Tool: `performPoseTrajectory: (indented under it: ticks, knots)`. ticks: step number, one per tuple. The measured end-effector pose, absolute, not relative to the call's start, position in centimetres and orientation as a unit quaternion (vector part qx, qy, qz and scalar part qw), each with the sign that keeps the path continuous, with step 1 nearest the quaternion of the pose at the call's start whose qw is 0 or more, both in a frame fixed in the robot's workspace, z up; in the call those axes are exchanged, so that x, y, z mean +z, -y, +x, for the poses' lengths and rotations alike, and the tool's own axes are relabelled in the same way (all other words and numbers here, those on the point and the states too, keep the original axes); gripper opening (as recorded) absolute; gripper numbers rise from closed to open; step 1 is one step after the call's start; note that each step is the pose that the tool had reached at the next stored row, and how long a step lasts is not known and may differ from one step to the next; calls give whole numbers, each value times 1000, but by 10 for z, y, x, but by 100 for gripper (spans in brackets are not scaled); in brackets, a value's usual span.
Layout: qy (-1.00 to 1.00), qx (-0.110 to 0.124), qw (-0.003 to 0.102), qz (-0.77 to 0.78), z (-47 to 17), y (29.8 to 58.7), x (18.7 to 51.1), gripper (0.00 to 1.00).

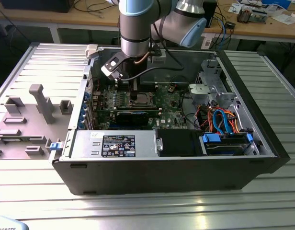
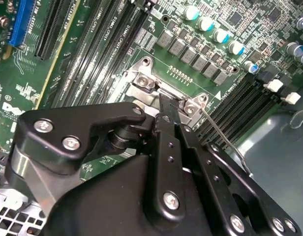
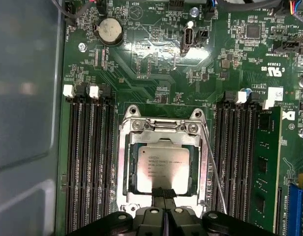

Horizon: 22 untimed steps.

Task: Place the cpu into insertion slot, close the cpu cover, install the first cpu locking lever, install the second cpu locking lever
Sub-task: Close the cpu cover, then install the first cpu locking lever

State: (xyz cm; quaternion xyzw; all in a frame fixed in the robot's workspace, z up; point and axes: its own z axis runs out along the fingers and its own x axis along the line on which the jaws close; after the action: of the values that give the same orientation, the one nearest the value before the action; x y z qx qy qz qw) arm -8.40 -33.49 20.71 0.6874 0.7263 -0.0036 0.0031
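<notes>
The cpu (image 3: 161,164) lies flat in its socket on the green motherboard, dull silver top facing up. The silvery cpu cover (image 3: 124,167) is down around it, framing the chip. My gripper (image 3: 164,192) is shut, its two black fingers pressed together with the tips at the cover's edge beside the cpu. In the second wrist view the gripper (image 2: 165,102) touches the socket's metal edge. A thin wire locking lever (image 3: 214,167) runs along one side of the socket, seen too in the second wrist view (image 2: 218,130). In the exterior view the gripper (image 1: 134,92) stands over the socket (image 1: 143,99).
Black memory slots (image 3: 90,162) flank the socket, with a green memory module (image 3: 264,167) beyond one bank. The open computer case (image 1: 262,120) surrounds the board, holding a power supply (image 1: 114,143) and blue and orange drive cables (image 1: 221,120). A grey fixture (image 1: 28,120) sits at the exterior view's left.
</notes>
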Motion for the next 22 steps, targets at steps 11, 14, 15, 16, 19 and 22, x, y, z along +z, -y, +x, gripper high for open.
performPoseTrajectory:
  ticks: [11, 14, 15, 16, 19, 22]
  knots:
    - [-726, -5, 1, 687, -75, 335, 211, 11]
    - [-726, -5, 1, 687, -63, 335, 211, 11]
    - [-726, -5, 1, 687, -62, 335, 211, 11]
    - [-726, -5, 1, 687, -62, 335, 211, 11]
    - [-726, -5, 1, 687, -61, 335, 211, 11]
    - [-726, -5, 1, 687, -61, 335, 211, 11]
